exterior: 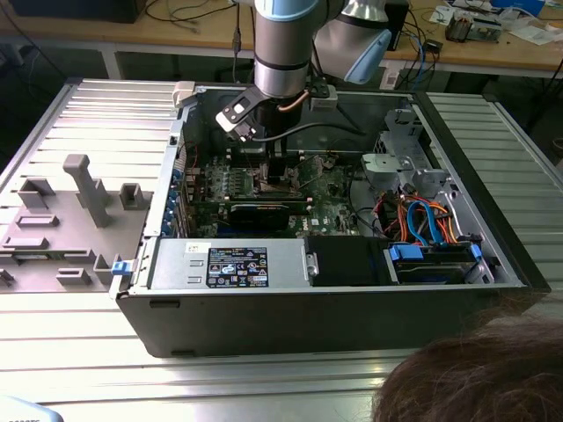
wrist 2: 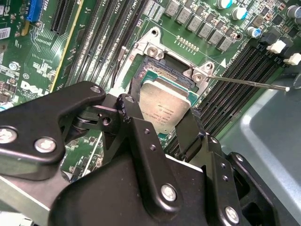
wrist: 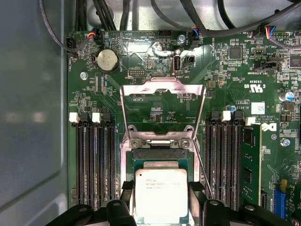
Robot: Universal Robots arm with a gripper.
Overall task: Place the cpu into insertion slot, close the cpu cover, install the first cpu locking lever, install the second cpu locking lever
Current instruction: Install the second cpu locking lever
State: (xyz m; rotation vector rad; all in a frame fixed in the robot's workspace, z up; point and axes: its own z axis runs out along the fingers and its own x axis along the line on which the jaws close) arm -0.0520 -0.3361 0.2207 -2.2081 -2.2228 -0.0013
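Note:
The cpu (wrist: 161, 194), a small square chip with a dull silver top, sits between my gripper's (wrist: 161, 201) black fingers (wrist: 126, 200), which are shut on its two sides. In the second wrist view the cpu (wrist 2: 164, 106) hangs slightly tilted just over the insertion slot (wrist 2: 155, 66), whose dark centre shows past the chip's edge. In the first wrist view the insertion slot (wrist: 160, 153) peeks out beyond the chip. The cpu cover (wrist: 162, 86), a thin silver frame, stands flipped open away from the slot. A thin wire locking lever (wrist 2: 249, 82) sticks out beside the slot.
The arm (exterior: 281, 53) reaches down into an open computer case (exterior: 308, 308). Long black memory slots (wrist: 94, 160) flank the socket on both sides. A black graphics card (exterior: 259, 213) lies close by. A grey fixture tray (exterior: 70, 211) lies at the exterior view's left. A person's hair (exterior: 475, 378) shows in the corner.

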